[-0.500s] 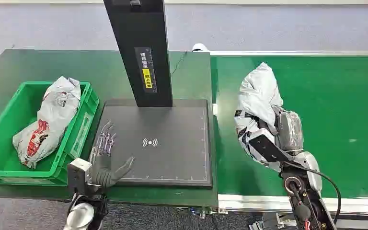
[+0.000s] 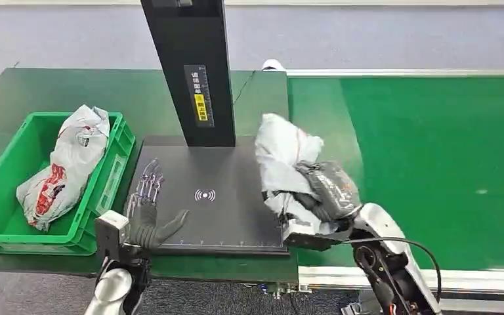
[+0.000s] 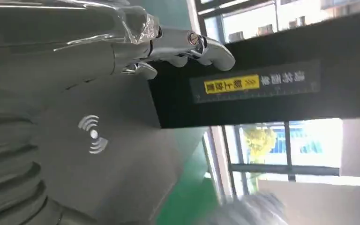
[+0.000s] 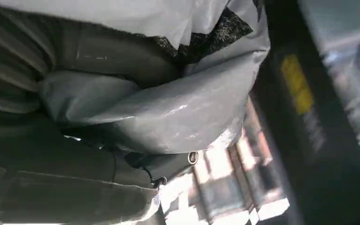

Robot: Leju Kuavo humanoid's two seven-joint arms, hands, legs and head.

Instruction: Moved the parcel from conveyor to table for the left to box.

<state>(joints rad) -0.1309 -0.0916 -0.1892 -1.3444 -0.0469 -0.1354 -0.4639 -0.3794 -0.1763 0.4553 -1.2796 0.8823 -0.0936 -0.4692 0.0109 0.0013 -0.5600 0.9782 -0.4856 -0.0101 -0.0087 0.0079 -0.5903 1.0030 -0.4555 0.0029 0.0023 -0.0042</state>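
A crumpled grey plastic parcel (image 2: 282,161) hangs over the right edge of the black scanner pad (image 2: 216,216), held by my right hand (image 2: 325,190), whose dark fingers wrap its lower part. In the right wrist view the parcel (image 4: 178,108) presses against that hand (image 4: 89,173). My left hand (image 2: 147,210) hovers over the pad's left side with fingers spread and nothing in it; the left wrist view shows its fingers (image 3: 178,42) above the pad's wireless mark. A green crate (image 2: 3,216) at the left holds another grey and red parcel (image 2: 65,164).
A black scanner column (image 2: 193,72) rises from the back of the pad. The green conveyor belt (image 2: 433,157) runs along the right, with a white rail (image 2: 472,279) at its front. The dark green table (image 2: 52,88) carries crate and pad.
My right hand has carried the grey parcel leftward from the conveyor belt to the right edge of the scanner pad. The left hand has barely shifted.
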